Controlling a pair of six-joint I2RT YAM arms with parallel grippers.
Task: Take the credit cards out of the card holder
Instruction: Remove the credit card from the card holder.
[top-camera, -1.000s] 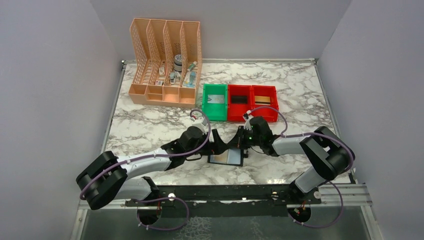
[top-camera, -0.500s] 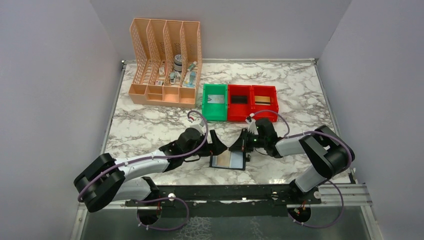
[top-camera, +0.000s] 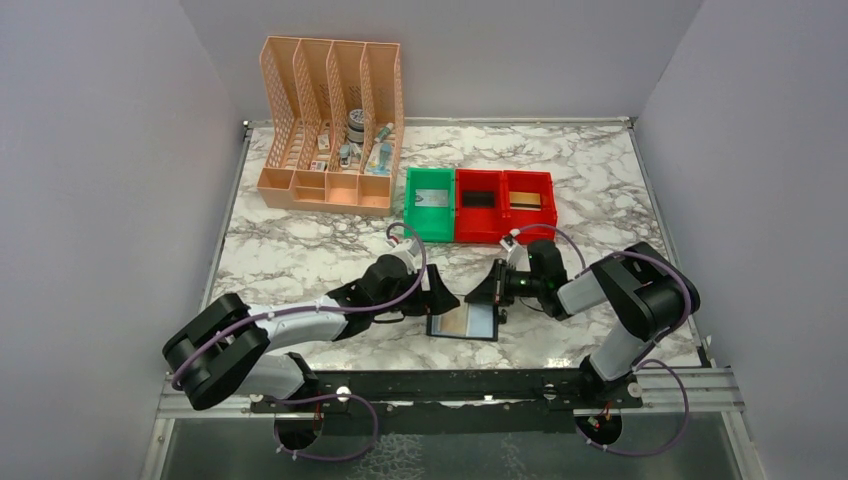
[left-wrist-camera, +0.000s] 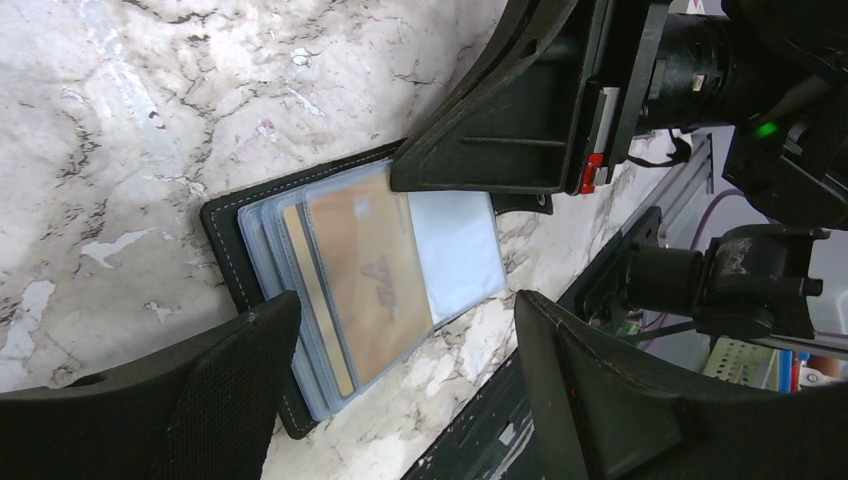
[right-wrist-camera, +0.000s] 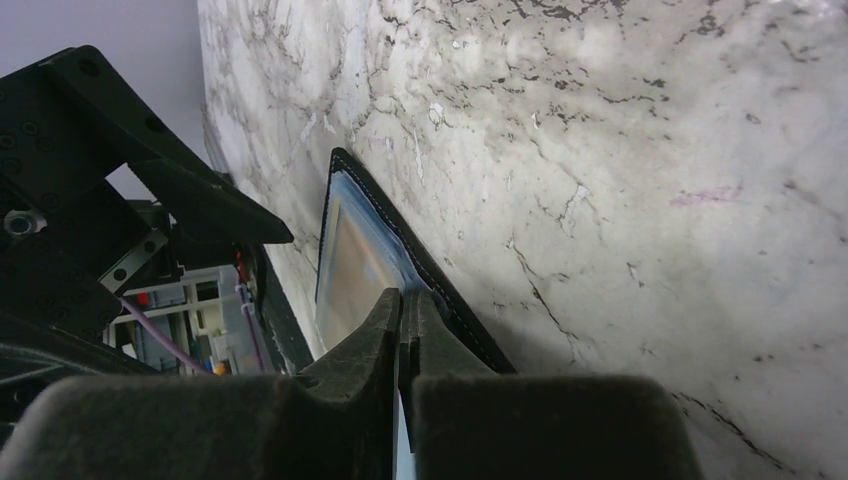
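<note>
Top external view: the card holder (top-camera: 463, 322) lies open on the bench (top-camera: 300, 255), close to the middle of its near edge, with its grey-blue sleeves (left-wrist-camera: 455, 250) facing up. The left wrist view shows a tan credit card (left-wrist-camera: 365, 275) in the topmost one. The left end effector (left-wrist-camera: 405, 330) stands wide open and holds nothing, its fingers on either side of the holder. The right end effector (right-wrist-camera: 402, 300) is fully closed with the thin edge of the holder's sleeves between its fingers, its tips at the middle of the holder's far edge.

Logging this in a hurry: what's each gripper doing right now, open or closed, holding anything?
Left gripper: open over the card holder, holding nothing.
Right gripper: shut, tips at the card holder's edge, pinching the thin edge of its sleeves.
</note>
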